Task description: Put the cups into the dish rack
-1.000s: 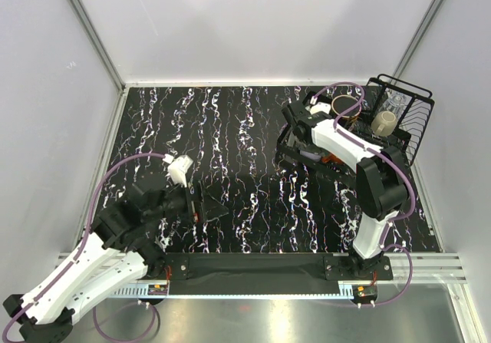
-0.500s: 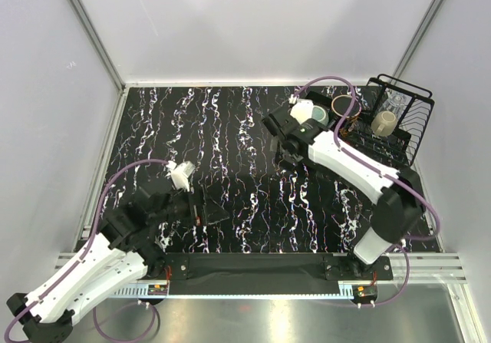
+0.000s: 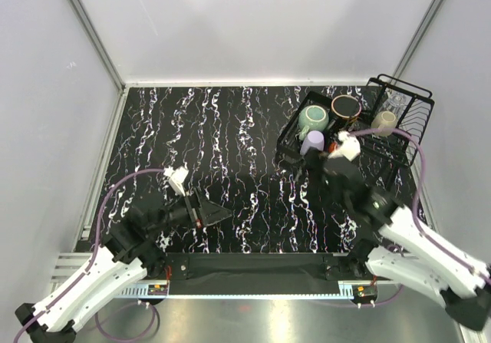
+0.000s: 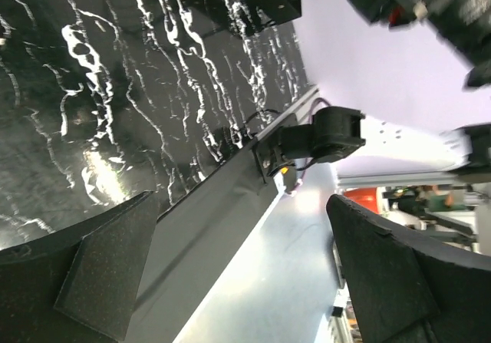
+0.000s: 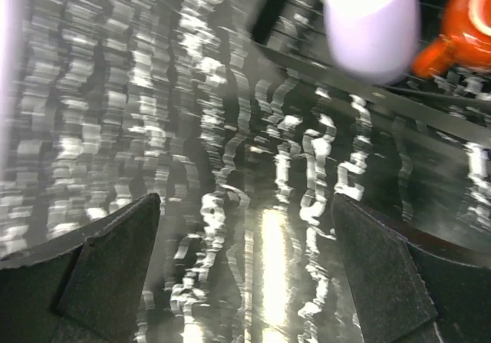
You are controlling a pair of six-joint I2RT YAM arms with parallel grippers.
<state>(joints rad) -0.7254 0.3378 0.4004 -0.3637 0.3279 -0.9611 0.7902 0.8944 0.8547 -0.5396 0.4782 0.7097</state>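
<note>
top external: shows the dish rack [image 3: 414, 128] at far right of the table [image 3: 230, 143], with teal mug [image 3: 313, 117], dark mug [image 3: 346, 107], beige mug [image 3: 384, 119] and lavender tumbler [image 3: 312, 142] inside. right wrist: adds, blurred, an orange mug [image 5: 468, 21] just beside the lavender tumbler, not clear from above. left gripper [image 4: 242, 201] and right gripper [image 5: 245, 201]: both spread wide, holding nothing.

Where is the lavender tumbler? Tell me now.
In the top view, the lavender tumbler sits in the near-left corner of the black wire dish rack, just in front of the teal-green mug.
</note>
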